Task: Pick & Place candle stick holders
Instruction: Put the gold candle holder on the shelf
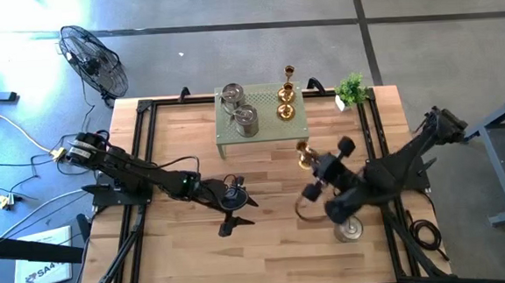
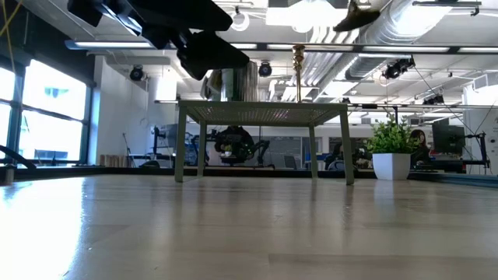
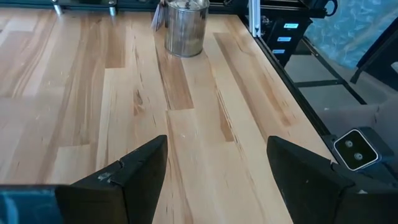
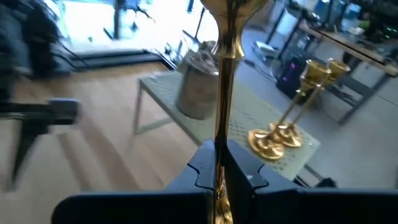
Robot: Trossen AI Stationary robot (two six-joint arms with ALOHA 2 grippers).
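Gold candle stick holder (image 4: 225, 74) clamped upright in right gripper (image 4: 219, 163).
Green stand (image 4: 249, 118) lies ahead; left gripper (image 3: 214, 168) waits, fingers apart.

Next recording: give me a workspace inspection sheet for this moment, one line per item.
Surface: wooden table, mostly bare.
Job's things: two silver holders and two gold holders on the green stand; a third silver holder on the table; a third gold holder is held.
Clutter: potted plant.
Grippers: right gripper shut on the gold stem; left gripper open, above the table.
Cables: along left arm; yellow on floor.
Surroundings: floor fan.
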